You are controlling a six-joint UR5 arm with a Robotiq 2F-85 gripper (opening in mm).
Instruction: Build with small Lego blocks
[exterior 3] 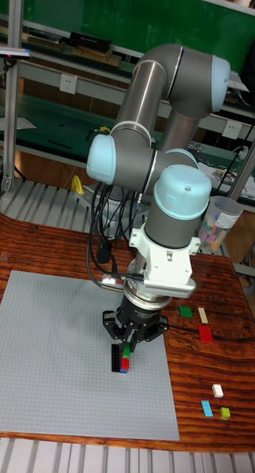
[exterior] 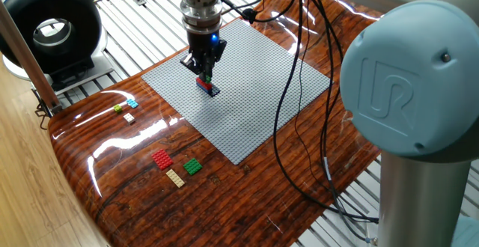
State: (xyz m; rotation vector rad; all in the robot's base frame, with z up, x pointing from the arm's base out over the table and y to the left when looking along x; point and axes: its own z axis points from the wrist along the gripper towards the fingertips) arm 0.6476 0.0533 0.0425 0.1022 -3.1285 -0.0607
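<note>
— Glossy wooden table (exterior: 247, 194), big grey baseplate (exterior: 254, 105) lying flat across the middle. Black ring-shaped device (exterior: 49, 30) off on the slatted bench beyond one corner.

— Big grey arm (exterior 3: 164, 96) bent right down over the plate, black cables (exterior: 299, 127) trailing across it. Gripper (exterior: 203, 75) pointing straight down at the plate's edge region, blue light glowing on its body.

— Fingers?

— Drawn close together around a small green block (exterior 3: 127, 347), tip low over the little stack. Looks pinched, with hardly any gap showing either side.

— And under it?

— Red block (exterior 3: 124, 362) right beneath the green one, sitting on a blue block, with a dark piece (exterior 3: 116, 358) pressed onto the plate. Seen in the other view as a short red-and-dark strip at the fingertips.

— Loose pieces?

— Off the plate, on bare wood. One cluster: red plate-shaped block (exterior: 162, 159), green one (exterior: 193, 166), tan one (exterior: 175, 177), close together but apart. Further along, well apart from those: light blue (exterior: 132, 103), yellow-green (exterior: 118, 109) and white (exterior: 129, 117) bits, tiny, near each other.
</note>
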